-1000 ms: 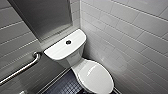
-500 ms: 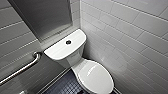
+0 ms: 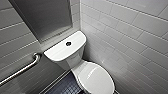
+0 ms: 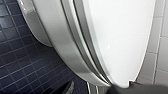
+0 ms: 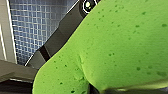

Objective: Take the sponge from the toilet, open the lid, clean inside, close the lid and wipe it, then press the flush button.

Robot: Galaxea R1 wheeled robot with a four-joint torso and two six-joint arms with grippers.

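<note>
The white toilet (image 3: 75, 62) stands in the corner with its lid (image 3: 97, 78) down over the bowl. The small dark flush button (image 3: 68, 43) sits in the middle of the flat cistern top (image 3: 57, 52). In the left wrist view the lid (image 4: 120, 37) lies close below the camera, and my left gripper (image 4: 142, 88), open and holding nothing, shows as a dark edge beside the lid's front rim. The bright green sponge (image 5: 120, 50) sits very near the right wrist camera, creased where my right gripper (image 5: 105, 90) is shut on it.
A metal grab bar (image 3: 22, 70) runs along the left wall. White tiled wall (image 3: 130, 37) stands tight against the toilet's right side. Dark small-tiled floor (image 3: 65, 87) lies left of the bowl. A grey panel (image 3: 45, 17) hangs above the cistern.
</note>
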